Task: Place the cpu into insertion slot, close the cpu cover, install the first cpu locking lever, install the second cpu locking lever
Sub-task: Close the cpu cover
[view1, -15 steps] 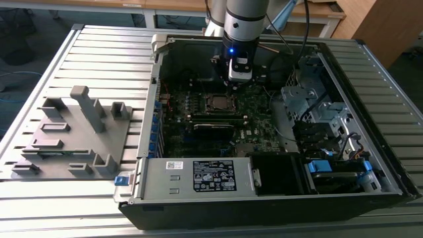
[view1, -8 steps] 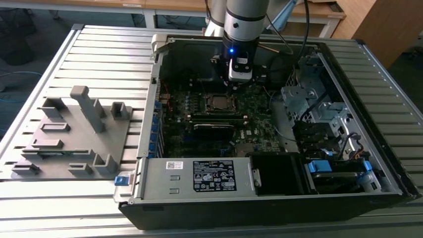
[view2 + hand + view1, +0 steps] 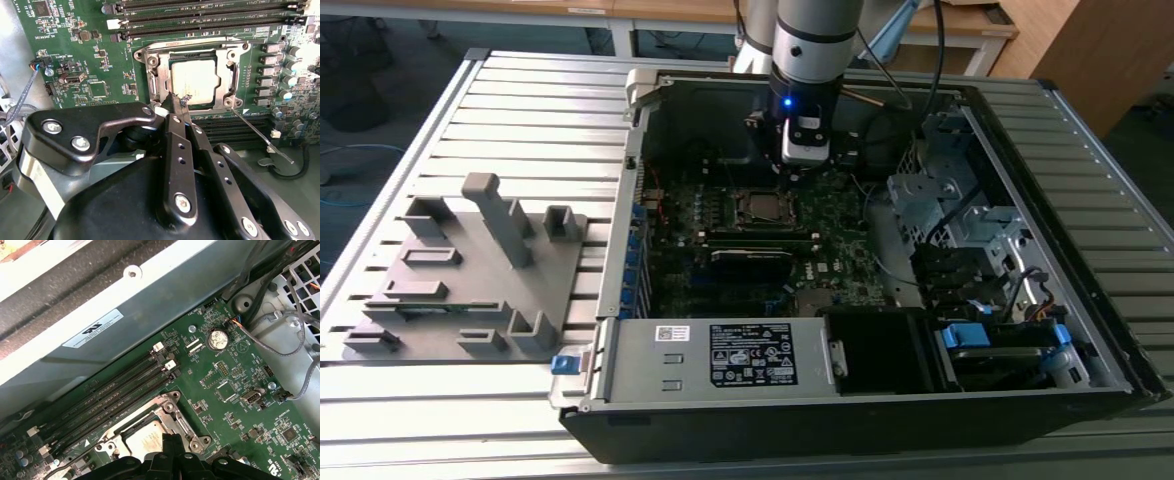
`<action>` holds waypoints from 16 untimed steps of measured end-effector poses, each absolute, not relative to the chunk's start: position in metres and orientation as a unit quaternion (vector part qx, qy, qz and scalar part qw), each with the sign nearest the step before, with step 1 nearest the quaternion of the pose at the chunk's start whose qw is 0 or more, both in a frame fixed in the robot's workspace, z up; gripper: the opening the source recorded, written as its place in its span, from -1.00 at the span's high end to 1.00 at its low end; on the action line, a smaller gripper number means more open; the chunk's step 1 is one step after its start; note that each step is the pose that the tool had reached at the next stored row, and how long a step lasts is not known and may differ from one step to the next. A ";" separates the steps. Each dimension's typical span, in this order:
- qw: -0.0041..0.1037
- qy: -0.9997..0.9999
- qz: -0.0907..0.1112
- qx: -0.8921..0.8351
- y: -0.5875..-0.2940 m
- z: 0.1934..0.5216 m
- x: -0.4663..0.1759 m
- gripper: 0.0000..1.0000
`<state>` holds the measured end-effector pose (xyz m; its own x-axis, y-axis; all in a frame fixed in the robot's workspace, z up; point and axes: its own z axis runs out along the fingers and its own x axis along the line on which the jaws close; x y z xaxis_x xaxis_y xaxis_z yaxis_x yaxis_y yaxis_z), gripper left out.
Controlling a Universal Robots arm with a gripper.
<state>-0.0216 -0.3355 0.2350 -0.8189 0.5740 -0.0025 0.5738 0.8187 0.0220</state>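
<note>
Gripper fingertips are drawn together, no gap I can make out, nothing seen between them. The tips sit at the socket edge, right by the cover rim. Touching or just above: can't tell. The tips hide part of that socket side.

In the first wrist view the gripper is cut off by the picture edge and covers part of the chip. In the exterior view the gripper hangs from the arm inside the open computer case, at about 1 o'clock of the socket. Its tips are too small to read there.

Chip lies in the socket, its pale face showing through the cover's square cut-out. The cover lies flat over it. One thin lever angles away from the socket corner across the memory strips, not lying along the rim.

Further out in the exterior view, from the socket:
- power supply box at 6 o'clock
- drive cage at 3 o'clock
- grey parts holder at 9 o'clock, outside the case on the slatted table

The first wrist view shows a coin battery on the board near grey cables, which run out of the picture.
</note>
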 end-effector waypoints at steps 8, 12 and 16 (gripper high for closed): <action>0.004 0.961 0.010 0.275 -0.335 0.234 -0.022 0.80; 0.004 0.965 0.010 0.261 -0.335 0.233 -0.022 0.80; 0.004 0.965 0.010 0.261 -0.335 0.233 -0.022 0.80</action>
